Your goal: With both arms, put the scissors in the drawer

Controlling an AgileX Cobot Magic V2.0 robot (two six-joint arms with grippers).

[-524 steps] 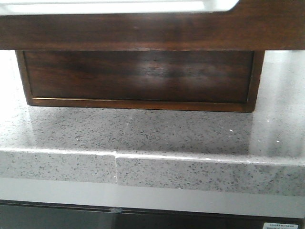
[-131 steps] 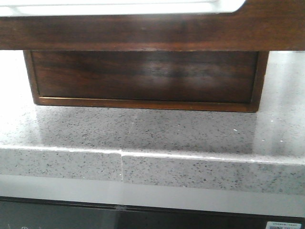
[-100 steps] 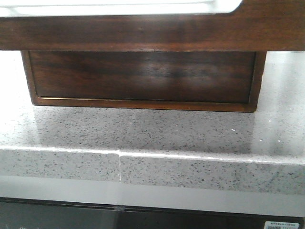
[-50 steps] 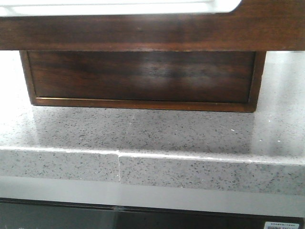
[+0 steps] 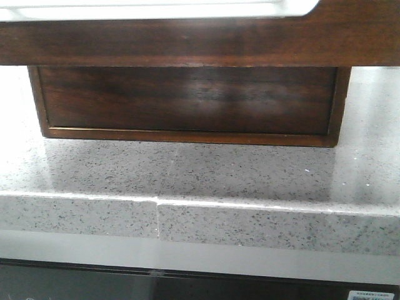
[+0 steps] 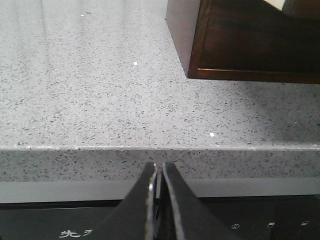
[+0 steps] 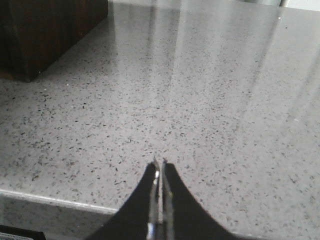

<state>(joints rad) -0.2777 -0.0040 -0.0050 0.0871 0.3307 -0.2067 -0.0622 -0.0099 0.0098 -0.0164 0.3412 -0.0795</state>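
Note:
The dark brown glossy drawer [image 5: 200, 44] fills the top of the front view. Its wide cut-out [image 5: 156, 9] along the top edge shows whitish. The scissors are not in any view. Neither gripper shows in the front view. My left gripper [image 6: 158, 167] is shut and empty, with its tips at the counter's front edge. The wooden cabinet [image 6: 260, 40] stands beyond it to one side. My right gripper [image 7: 159, 164] is shut and empty, low over the speckled counter near its front edge. A corner of the cabinet [image 7: 45, 30] stands far ahead of it.
Under the drawer front stands the dark wood cabinet body [image 5: 187, 100] on the grey speckled stone counter [image 5: 200, 169]. The counter's front edge [image 5: 200, 215] has a seam left of centre. A black glossy panel [image 5: 187, 284] lies below it.
The cabinet sits a few pixels further right in the front view than half a second ago. Everything else there has shifted with it.

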